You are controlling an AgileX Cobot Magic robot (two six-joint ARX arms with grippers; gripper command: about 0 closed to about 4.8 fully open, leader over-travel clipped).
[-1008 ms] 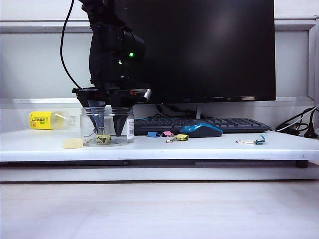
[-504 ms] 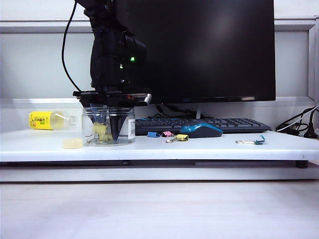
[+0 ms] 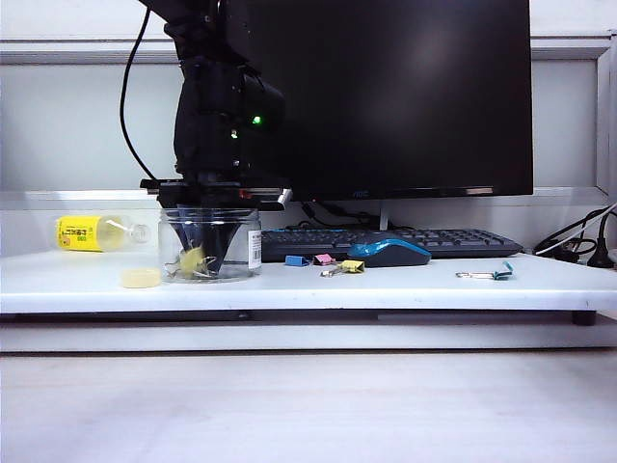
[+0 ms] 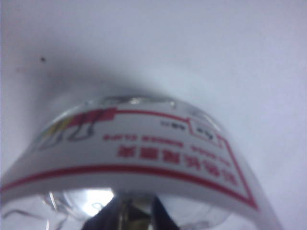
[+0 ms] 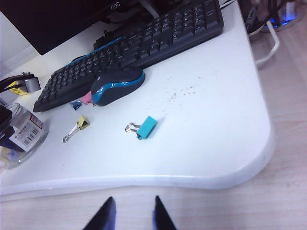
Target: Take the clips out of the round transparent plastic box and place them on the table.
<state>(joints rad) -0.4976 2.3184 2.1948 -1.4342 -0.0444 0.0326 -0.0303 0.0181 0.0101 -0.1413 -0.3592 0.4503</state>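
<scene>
The round transparent plastic box (image 3: 209, 245) stands on the table (image 3: 405, 287) at the left. My left gripper (image 3: 203, 260) reaches down into it from above. In the left wrist view the dark fingers (image 4: 106, 218) stand close together inside the box (image 4: 144, 153), shut on a yellow clip (image 4: 130, 216); from outside that clip (image 3: 193, 258) shows through the wall. Blue (image 3: 296, 260), pink (image 3: 324, 258) and yellow (image 3: 352, 266) clips lie on the table beside the mouse. My right gripper (image 5: 133, 212) hangs open and empty off the table's front edge (image 5: 201, 179).
A blue mouse (image 3: 388, 252) and black keyboard (image 3: 453, 240) sit under the monitor (image 3: 405, 96). A teal clip (image 3: 500, 273) lies to the right, a pale yellow disc (image 3: 141, 278) and a yellow-labelled bottle (image 3: 92, 232) left of the box. Cables lie at the far right.
The left gripper's fingers have drawn together inside the box and sunk slightly. The yellow clip shifted from the box's floor to between them. The right arm has not moved.
</scene>
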